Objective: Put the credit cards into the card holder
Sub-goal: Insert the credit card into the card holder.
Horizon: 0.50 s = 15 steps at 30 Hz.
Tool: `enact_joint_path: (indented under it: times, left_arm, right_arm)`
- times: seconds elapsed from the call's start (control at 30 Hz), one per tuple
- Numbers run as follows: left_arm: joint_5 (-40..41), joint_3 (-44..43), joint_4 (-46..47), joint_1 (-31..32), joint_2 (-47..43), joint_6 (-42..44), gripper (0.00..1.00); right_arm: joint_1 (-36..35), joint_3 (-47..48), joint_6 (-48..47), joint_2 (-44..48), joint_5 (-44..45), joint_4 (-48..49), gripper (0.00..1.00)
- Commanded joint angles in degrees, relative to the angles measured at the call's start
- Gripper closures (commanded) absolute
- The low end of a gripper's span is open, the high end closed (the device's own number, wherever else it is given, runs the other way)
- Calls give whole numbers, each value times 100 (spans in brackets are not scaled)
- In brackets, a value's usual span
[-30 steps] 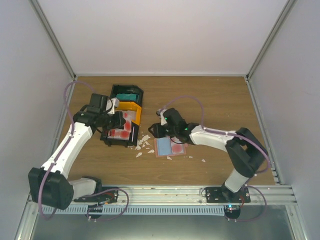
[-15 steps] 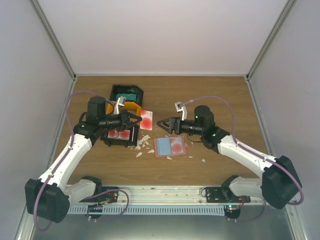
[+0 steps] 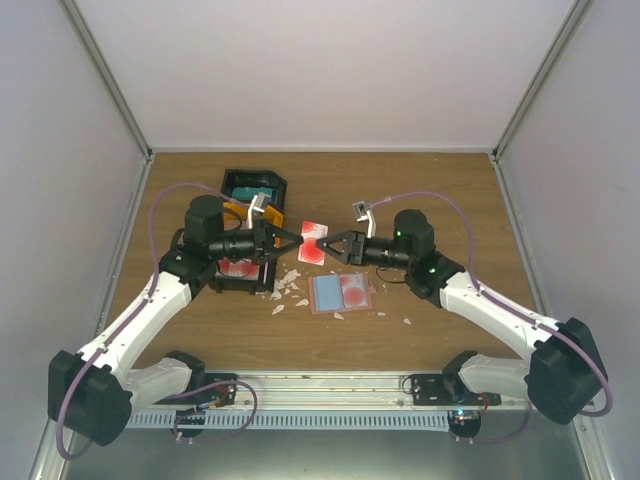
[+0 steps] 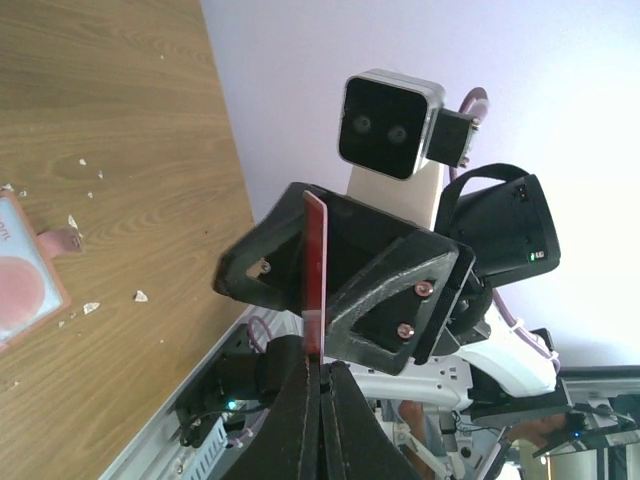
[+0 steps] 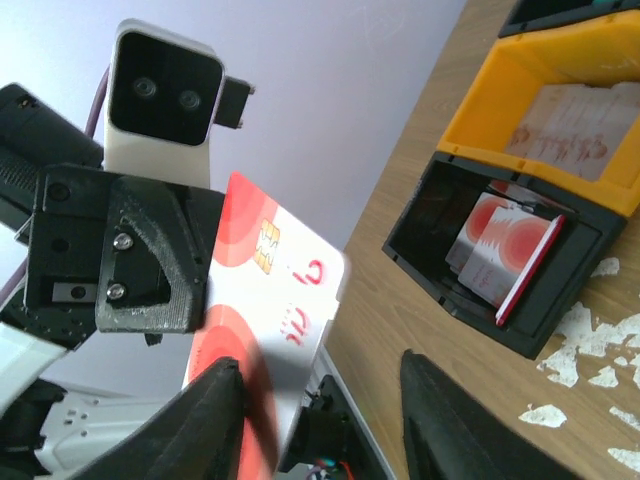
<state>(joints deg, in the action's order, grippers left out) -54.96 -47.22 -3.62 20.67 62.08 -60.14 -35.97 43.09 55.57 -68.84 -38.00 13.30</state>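
Where the held card is: the red-and-white card (image 5: 280, 290) hangs in the air over the middle of the tabletop (image 3: 430, 200), between the tips of the two arms and lying roughly flat (the left wrist view sees it only as a thin red sliver).
Left fingers: the left fingers (image 4: 290, 410) are pressed together on one end of that card, pinching it.
Right fingers: the right fingers (image 5: 450, 420) are spread, one on each side of the card's free end. In the right wrist view the card sits close against one finger while the other stands apart. Whether the near one touches it cannot be told.
Card holder: the card holder (image 3: 358, 304) lies flat on the tabletop, nearer the arm bases than the held card, and apart from both pairs of fingers.
On the holder: a teal-blue card (image 3: 328, 292) covers its left part, and a pale face with a red disc shows on its right part.
Scraps: small white scraps (image 3: 290, 285) are scattered on the wood just left of the holder.
Black bin: the black bin (image 5: 560, 290) stands left of the scraps, with a leaning stack of cards (image 5: 500, 250) inside.
Orange bin: the orange bin (image 5: 520, 80) sits right behind the black bin and holds pale, pinkish flat pieces.
Far bin: a second black bin (image 3: 268, 180) stands behind the orange one, with something teal inside.
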Motion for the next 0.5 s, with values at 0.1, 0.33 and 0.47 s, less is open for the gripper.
enact_joint_path:
  times: [0.1, 0.33, 0.47]
  left_arm:
    - [-109, 62, 539, 238, 8, -41, 98]
    - [-74, -27, 327, 531, 144, 505, 72]
    - [71, -41, 117, 554, 170, 641, 85]
  right_arm:
    - [38, -59, 384, 301, -265, 440, 83]
    - [38, -91, 436, 325, -405, 489, 99]
    - [40, -153, 425, 327, -461, 479, 100]
